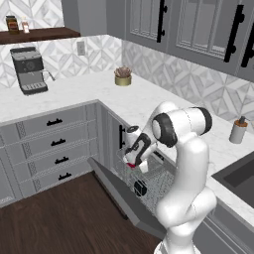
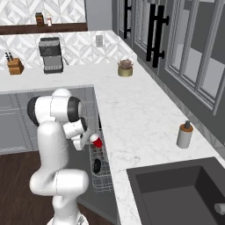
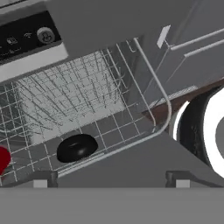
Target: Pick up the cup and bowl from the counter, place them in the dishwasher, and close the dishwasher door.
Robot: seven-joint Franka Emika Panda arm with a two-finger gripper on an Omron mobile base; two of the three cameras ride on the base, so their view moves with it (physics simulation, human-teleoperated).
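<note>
The dishwasher door [image 1: 119, 194] hangs open below the counter [image 1: 134, 101], and the wire rack [image 1: 158, 177] is pulled out over it. The black bowl [image 1: 140, 188] [image 2: 97, 165] [image 3: 77, 147] lies in the rack. The red cup [image 1: 130, 165] [image 2: 96, 141] [image 3: 2, 159] sits over the rack's far part, right beside my gripper [image 1: 134, 158] [image 2: 88, 139] [image 3: 111, 183]. In the hand view the fingertips [image 3: 40, 181] stand wide apart with nothing between them, so the gripper is open. There the cup lies outside them, at the left edge.
A white soap dispenser [image 1: 238, 130] [image 2: 185, 135] stands near the dark sink [image 2: 176, 189]. In the far corner are a coffee machine [image 1: 29, 70] [image 2: 50, 55], a potted plant [image 1: 123, 77] [image 2: 125, 68] and a knife block [image 2: 14, 65]. Grey drawers [image 1: 57, 149] flank the dishwasher.
</note>
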